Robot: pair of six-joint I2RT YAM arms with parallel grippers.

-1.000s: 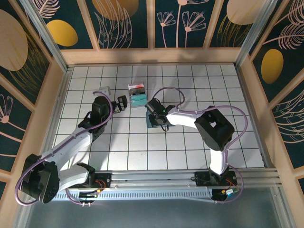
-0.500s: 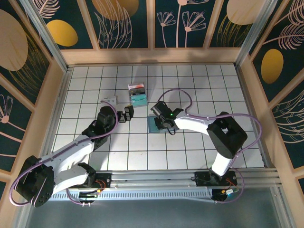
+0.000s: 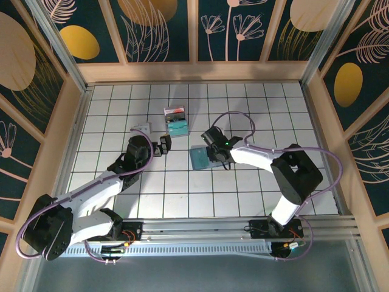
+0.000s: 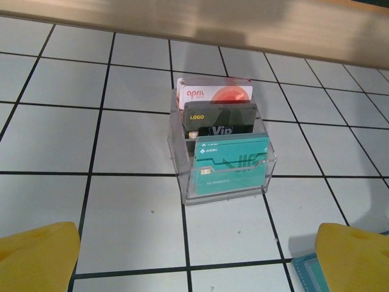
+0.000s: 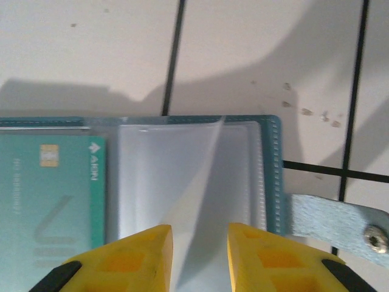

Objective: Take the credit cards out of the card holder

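Note:
The teal card holder (image 3: 199, 159) lies open and flat on the tiled floor. In the right wrist view its clear sleeves (image 5: 182, 176) show, and a thin clear leaf stands up between my yellow fingertips (image 5: 130, 255). A teal credit card (image 5: 51, 194) sits in the left sleeve. My right gripper (image 3: 214, 153) hovers over the holder's right side with its jaws a little apart (image 5: 199, 237), pinching nothing. My left gripper (image 3: 163, 146) is wide open just left of the holder, facing a clear box, with nothing between its fingertips (image 4: 36, 258).
A clear plastic box (image 4: 222, 149) stands ahead of the left gripper, holding a white-and-red card, a black card and a teal card. The holder's strap with a metal snap (image 5: 340, 222) sticks out to the right. A small white item (image 3: 141, 128) lies near the left arm.
The right gripper has slid to the right and its jaws have parted, uncovering more of the holder. The left gripper moved a little right, then stayed.

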